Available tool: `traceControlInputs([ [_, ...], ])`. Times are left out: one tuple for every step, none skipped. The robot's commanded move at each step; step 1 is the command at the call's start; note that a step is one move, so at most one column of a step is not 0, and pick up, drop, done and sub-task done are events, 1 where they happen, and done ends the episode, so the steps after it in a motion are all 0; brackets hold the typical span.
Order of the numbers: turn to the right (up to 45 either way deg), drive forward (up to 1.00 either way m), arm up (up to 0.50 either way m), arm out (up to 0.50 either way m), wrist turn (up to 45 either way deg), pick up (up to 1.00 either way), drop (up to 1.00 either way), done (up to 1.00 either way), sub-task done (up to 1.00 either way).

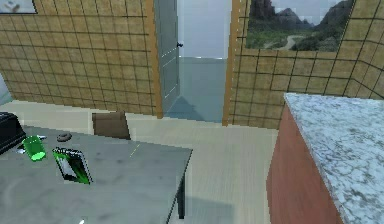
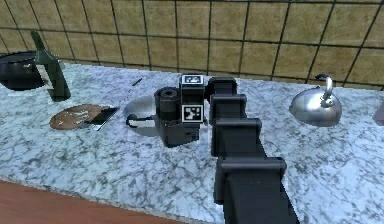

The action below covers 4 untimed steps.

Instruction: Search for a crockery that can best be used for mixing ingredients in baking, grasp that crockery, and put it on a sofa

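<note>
In the arm side view the dark arm [image 2: 245, 160] reaches up over a marbled countertop [image 2: 120, 165]. Left of its white marker squares sits the gripper [image 2: 136, 120], its thin fingers pointing toward the view's left. A pale grey rounded thing [image 2: 124, 104], perhaps a bowl, lies on the counter right at the fingers. I cannot tell whether the gripper holds anything, or whether it touches that thing.
On the same counter lie a brown plate [image 2: 75, 118], a dark pan [image 2: 20, 70], a tall dark green object [image 2: 50, 65] and a metal kettle [image 2: 316, 104]. The forward view has a grey table [image 1: 120, 185] with a green cup [image 1: 36, 148], a chair [image 1: 110, 124], a doorway [image 1: 200, 60] and the counter's end [image 1: 340, 150].
</note>
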Motion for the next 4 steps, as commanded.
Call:
traceControlInputs([
  [0.0,0.00,0.00,0.00,-45.0,0.00,0.00,0.00,0.00],
  [0.0,0.00,0.00,0.00,-45.0,0.00,0.00,0.00,0.00],
  [0.0,0.00,0.00,0.00,-15.0,0.00,0.00,0.00,0.00],
  [0.0,0.00,0.00,-0.16,0.0,0.00,0.00,0.00,0.00],
])
